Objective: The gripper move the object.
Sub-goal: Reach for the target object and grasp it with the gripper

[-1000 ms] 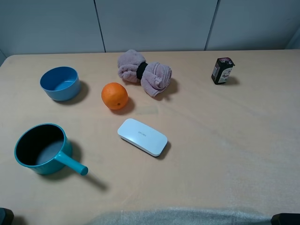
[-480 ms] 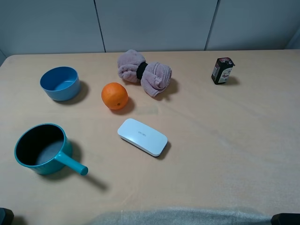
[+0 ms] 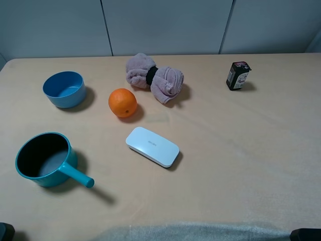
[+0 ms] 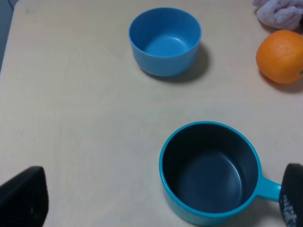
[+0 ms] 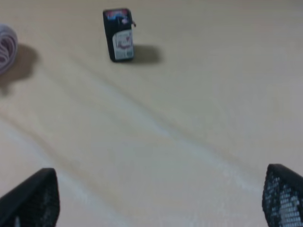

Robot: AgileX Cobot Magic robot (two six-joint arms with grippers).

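- The box [image 3: 237, 75] stands upright on the bench [image 3: 241, 165]. Its long axis is vertical, the red-pink top is up, and the white label faces the right wrist camera.
- The right fingers [image 5: 33, 198] are spread wide with nothing between them. The box [image 5: 118, 34] lies well ahead of them, clear of both, and a little off their centre line toward the towel [image 3: 154, 76].
- The left fingers [image 4: 23, 201] are even wider apart and also empty. They hang short of the pot [image 4: 210, 172], with the bowl [image 4: 164, 40] further ahead and the orange [image 4: 282, 56] off to one side. We see no box from that wrist.
- We judge the right arm to be the nearer one by far. The box sits on its half of the bench with bare surface between them, while the left arm would have to cross most of the bench.
- We think the coming move turns on that offset. The right fingers need to go forward, shift slightly toward the towel side, and come down so that one finger passes each side of the box.
- Being small and tall, the box would likely tip if a finger brushed it on the way in.
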